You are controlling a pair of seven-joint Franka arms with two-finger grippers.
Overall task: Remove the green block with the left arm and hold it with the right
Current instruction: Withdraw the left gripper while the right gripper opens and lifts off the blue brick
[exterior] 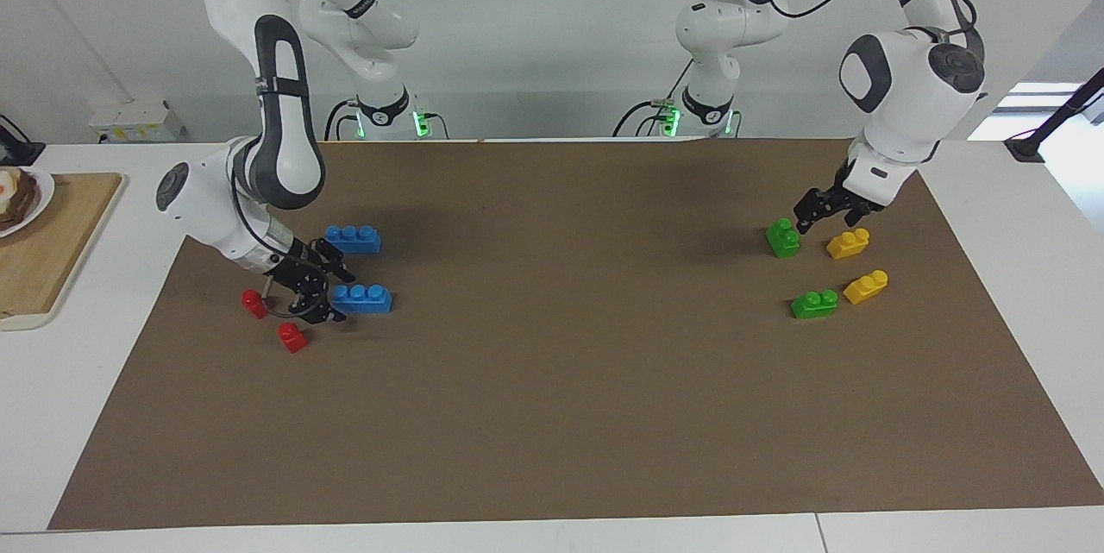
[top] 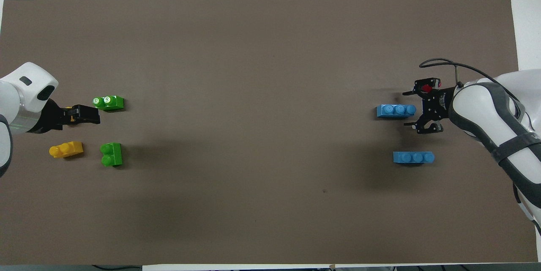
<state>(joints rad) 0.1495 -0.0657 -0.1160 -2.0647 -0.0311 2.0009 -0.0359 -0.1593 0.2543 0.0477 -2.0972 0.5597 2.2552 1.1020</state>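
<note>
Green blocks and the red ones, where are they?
nearer green block (exterior: 783, 238), facing view, its side face.
farther green block (exterior: 814, 304), facing view, its front face.
red blocks (exterior: 292, 336), facing view, top of one.

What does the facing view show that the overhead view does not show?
Only the facing view: the wooden board at the right arm's end, both red blocks whole, and a second yellow block. Only the overhead view: the studs' round tops from above. Both: two green blocks, two blue blocks, the left gripper and the open right gripper.
</note>
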